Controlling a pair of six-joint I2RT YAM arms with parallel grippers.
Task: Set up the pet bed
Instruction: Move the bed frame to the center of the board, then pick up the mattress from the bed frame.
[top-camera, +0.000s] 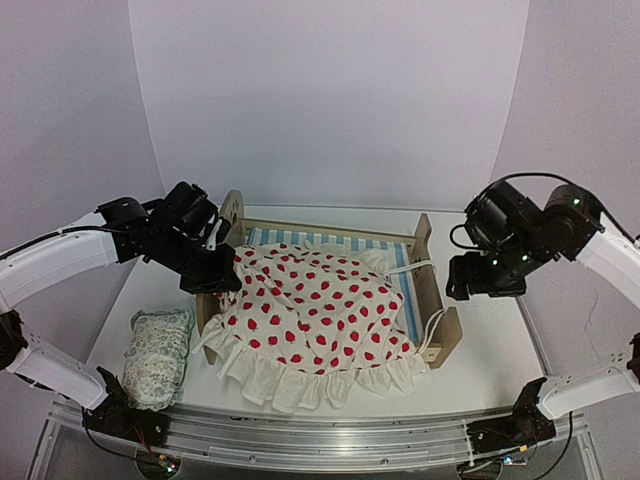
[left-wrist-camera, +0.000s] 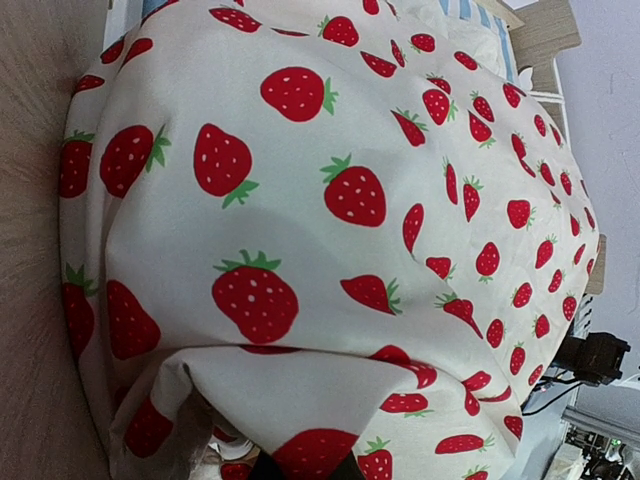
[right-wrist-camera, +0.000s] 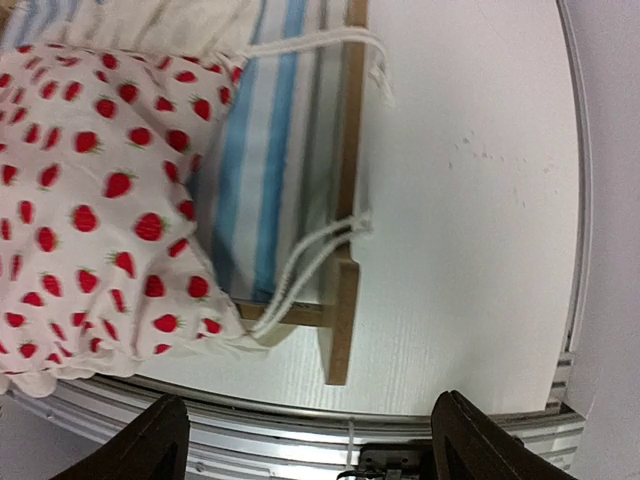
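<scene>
White table (top-camera: 500, 345) — pet bed (top-camera: 424, 245), patterned pillow (top-camera: 158, 355)

walls (top-camera: 330, 90): plain white | table (top-camera: 500, 350): white | near edge: aluminium rail (top-camera: 330, 425) | light: even

Cream blanket (top-camera: 320, 310) with red strawberry print sits bunched in a mound mid-bench, ruffled hem spilling toward the near edge. Small pillow (top-camera: 158, 355), pale with green pattern, lies flat on the left, just beside the ruffle's left end; can't tell if they touch. White bench (top-camera: 490, 350), aluminium rail (top-camera: 330, 435) along its near edge, plain white backdrop (top-camera: 330, 100) behind and at both sides
</scene>
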